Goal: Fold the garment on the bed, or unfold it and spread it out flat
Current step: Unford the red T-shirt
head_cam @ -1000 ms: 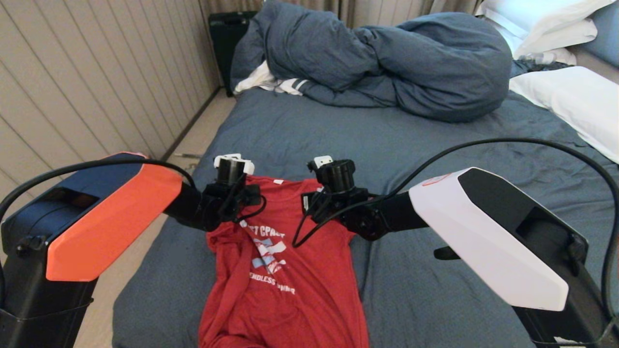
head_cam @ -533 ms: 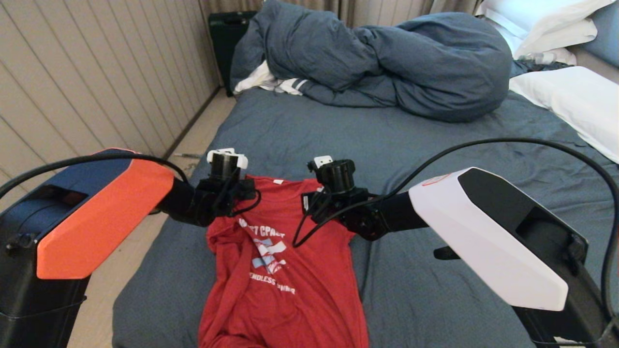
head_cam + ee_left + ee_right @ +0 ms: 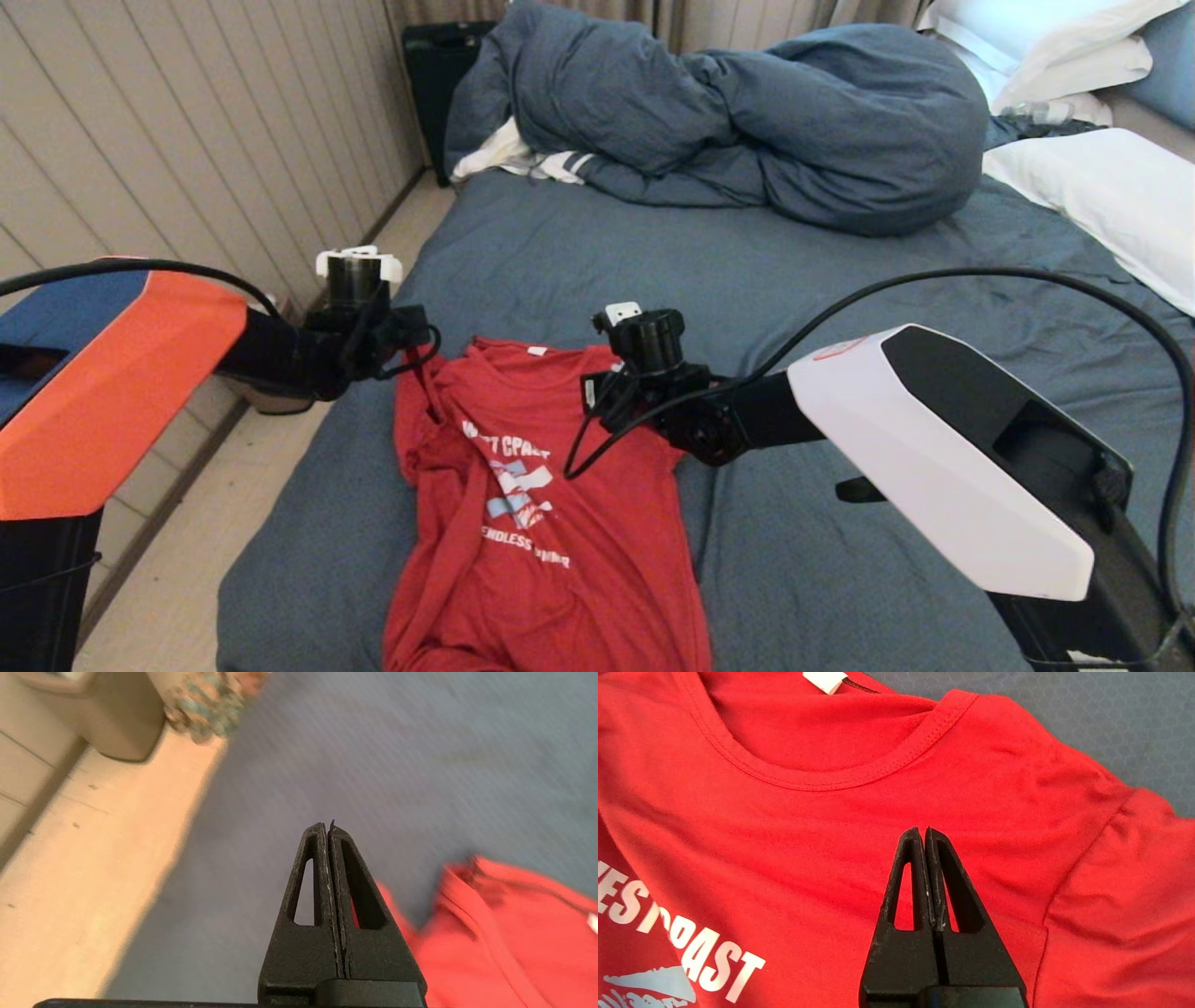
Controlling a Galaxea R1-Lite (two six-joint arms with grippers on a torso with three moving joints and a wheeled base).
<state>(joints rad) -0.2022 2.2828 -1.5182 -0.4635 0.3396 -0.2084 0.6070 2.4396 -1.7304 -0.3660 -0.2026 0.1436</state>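
The garment's [image 3: 532, 523] hem runs off the head view's lower edge; the right arm hides one shoulder.

- Soft, even, warm indoor light; no glare.
- The left wrist view is streaked with motion blur across the bed [image 3: 420, 765] and floor [image 3: 93, 882], perhaps from camera movement.
- The right wrist view is crisp on the garment [image 3: 784, 835].

head view looks down; wrist views sit close, sharing the garment [image 3: 541, 523].

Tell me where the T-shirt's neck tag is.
In the head view the white neck tag sits at the T-shirt's far collar edge, between both arms.
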